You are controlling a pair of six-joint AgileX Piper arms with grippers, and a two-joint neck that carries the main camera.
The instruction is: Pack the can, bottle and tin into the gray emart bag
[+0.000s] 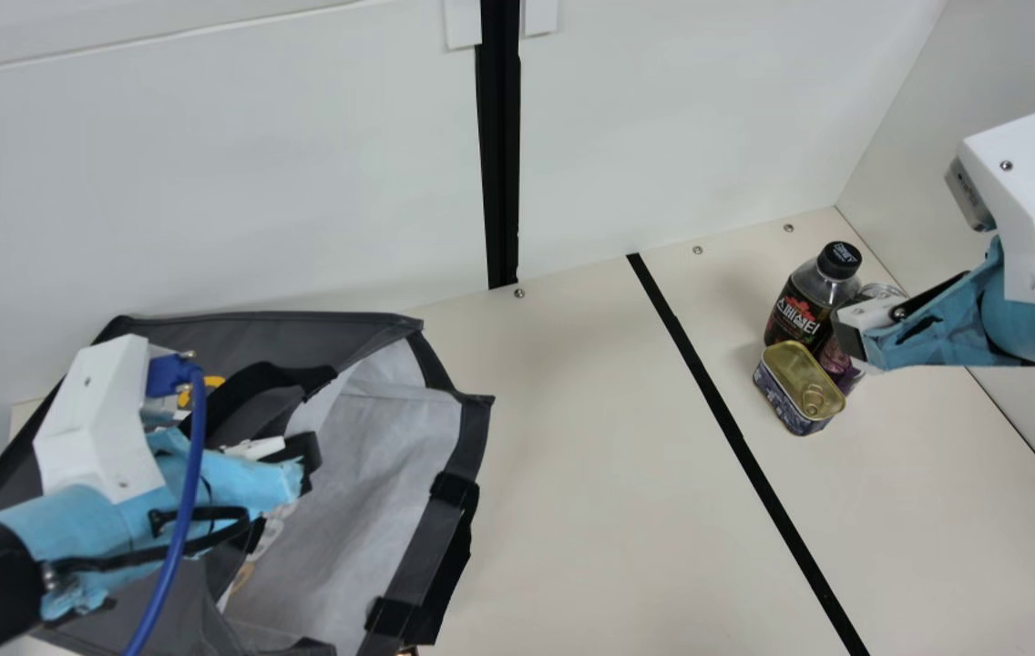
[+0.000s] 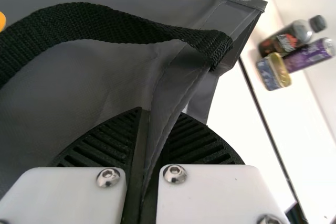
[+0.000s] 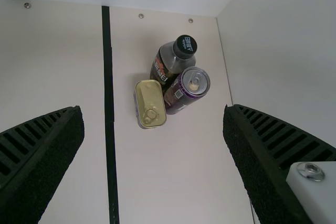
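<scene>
At the left of the main view lies the gray bag [image 1: 394, 428], its mouth spread to show a pale lining, with black trim along the rim and a black strap [image 2: 110, 22]. The left gripper [image 1: 303, 456] is over the bag, its ribbed fingers closed on a fold of the gray cloth, which runs up between them in the left wrist view. Well apart from the bag, across the black line [image 1: 709, 374] on the cream table [image 1: 563, 492], the bottle [image 1: 814, 296], can [image 3: 188, 88] and tin [image 1: 800, 387] stand in a tight group near the walls. The bottle is dark with a black cap; the purple can is upright just beside it; the tin has its gold lid and pull ring facing up, close against the other two. The right gripper [image 1: 853, 337] is open, fingers spread wide, and in the main view it partly covers the can.
</scene>
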